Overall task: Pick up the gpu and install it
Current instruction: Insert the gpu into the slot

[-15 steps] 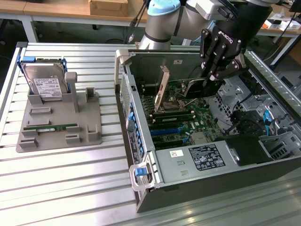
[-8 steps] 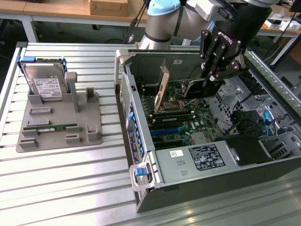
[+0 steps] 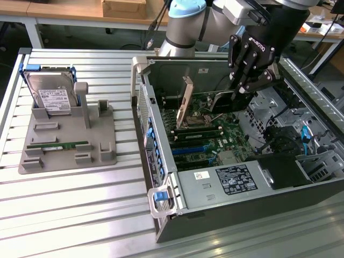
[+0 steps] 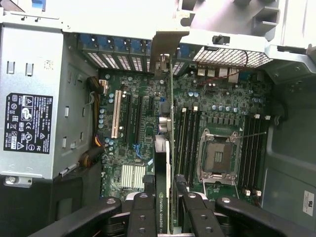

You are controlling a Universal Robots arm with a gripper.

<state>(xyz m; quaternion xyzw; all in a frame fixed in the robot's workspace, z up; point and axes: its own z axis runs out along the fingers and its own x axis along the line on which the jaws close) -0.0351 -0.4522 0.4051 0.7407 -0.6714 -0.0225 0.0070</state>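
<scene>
1. The jaws are clamping narrowly on the gpu (image 4: 163, 168), held edge-up.
2. In the exterior view, it is standing over the motherboard (image 3: 231, 137), at eleven o'clock within the computer case (image 3: 161, 161).
3. Doing this well is probably requiring a vertical card, squared to its slot, under even downward pressure.

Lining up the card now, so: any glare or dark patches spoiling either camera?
Exterior view: light glares off the table, and the computer case is shaded inside. Wrist view: the table beyond the case's rear wall is washed out white, the corner beside the power supply is black, the graphics card evenly lit.
</scene>
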